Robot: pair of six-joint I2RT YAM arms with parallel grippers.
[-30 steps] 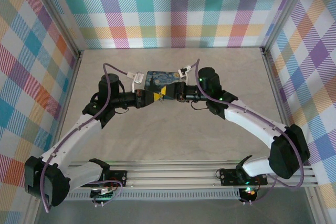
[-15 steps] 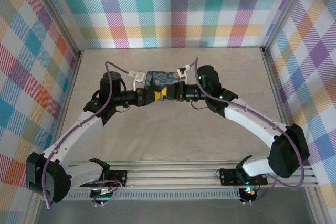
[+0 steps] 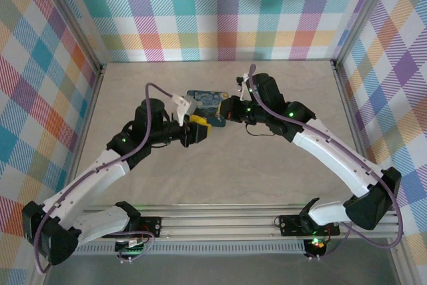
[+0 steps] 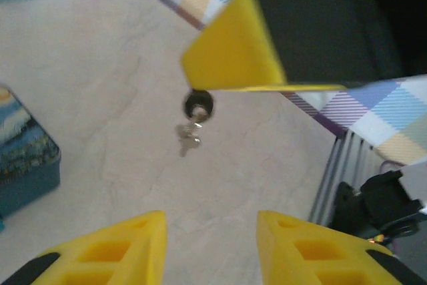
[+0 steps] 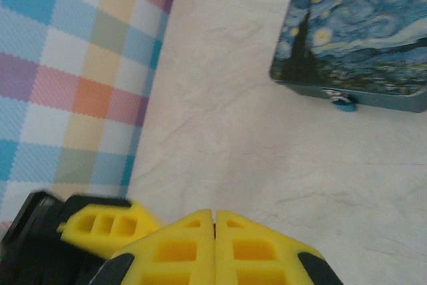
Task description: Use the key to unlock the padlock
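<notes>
The black-headed key (image 4: 199, 103) hangs in the air at the tip of the right jaws, with a small bunch of silver keys (image 4: 188, 137) dangling under it. It is over the far half of the pale, stone-patterned counter (image 3: 220, 171), about midway between the left and right edges. The right jaws are clenched on the key; in the right wrist view their yellow fingers (image 5: 177, 248) press flat together with no gap. Facing them from the left, the left jaws are released. Their yellow fingers (image 4: 120, 251) stand well apart with nothing between them, near the key but not touching it. Just beyond both pairs of jaws, close to the far edge, lies a flat rectangular tin with a blue starry-night painting on its lid (image 3: 208, 100). A small blue piece (image 5: 343, 103) sticks out from the tin's side wall that faces the near edge; it is too small to tell what it is.
</notes>
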